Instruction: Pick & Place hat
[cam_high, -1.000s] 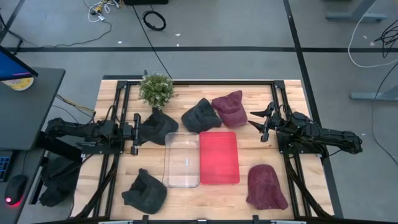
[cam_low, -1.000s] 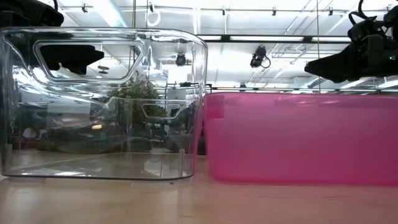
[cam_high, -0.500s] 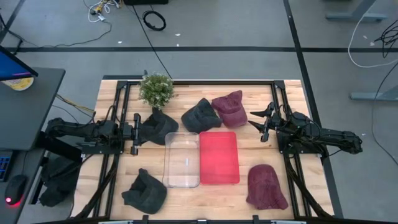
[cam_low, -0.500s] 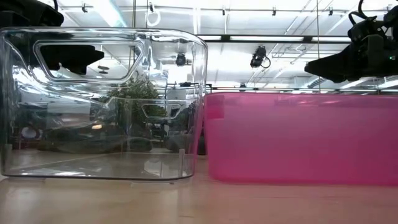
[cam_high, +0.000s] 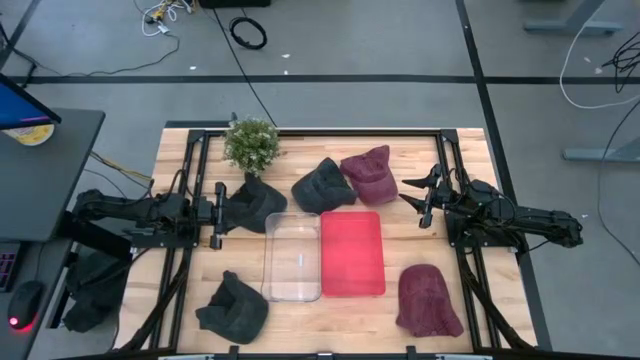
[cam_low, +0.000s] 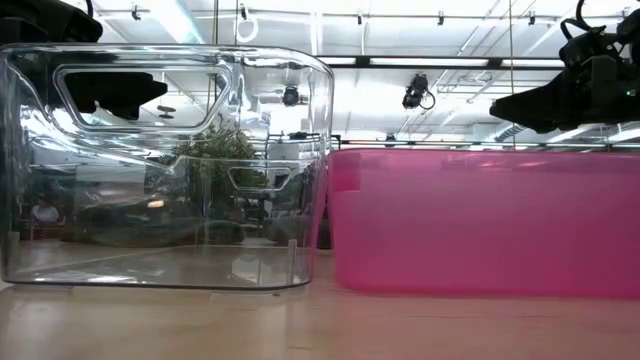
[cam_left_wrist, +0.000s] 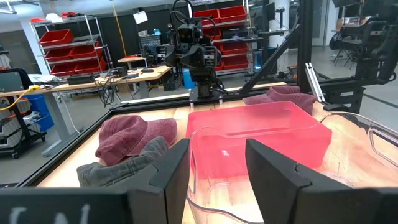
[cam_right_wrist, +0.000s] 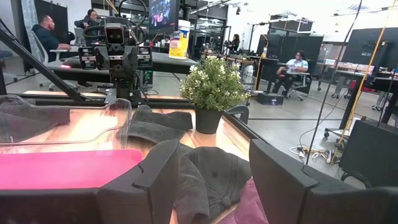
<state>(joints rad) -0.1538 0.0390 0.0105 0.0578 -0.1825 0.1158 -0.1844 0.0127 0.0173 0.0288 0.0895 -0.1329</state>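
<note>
Several hats lie on the wooden table (cam_high: 400, 240). Dark grey ones (cam_high: 258, 203) (cam_high: 322, 185) (cam_high: 234, 308) and maroon ones (cam_high: 370, 174) (cam_high: 428, 300) all rest flat on the wood. A clear bin (cam_high: 292, 256) and a pink bin (cam_high: 352, 252) stand side by side in the middle. My left gripper (cam_high: 216, 214) (cam_left_wrist: 217, 168) hovers open at the left, just beside a dark grey hat (cam_left_wrist: 124, 165). At the right, my right gripper (cam_high: 420, 198) (cam_right_wrist: 214, 174) is also open, near the far maroon hat. Neither touches anything.
A potted plant (cam_high: 251, 143) stands at the far left of the table. Black frame rails (cam_high: 190, 190) (cam_high: 455, 200) run along both sides. In the low view, the clear bin (cam_low: 165, 165) and pink bin (cam_low: 485, 220) fill the picture. People sit in the room beyond (cam_right_wrist: 297, 65).
</note>
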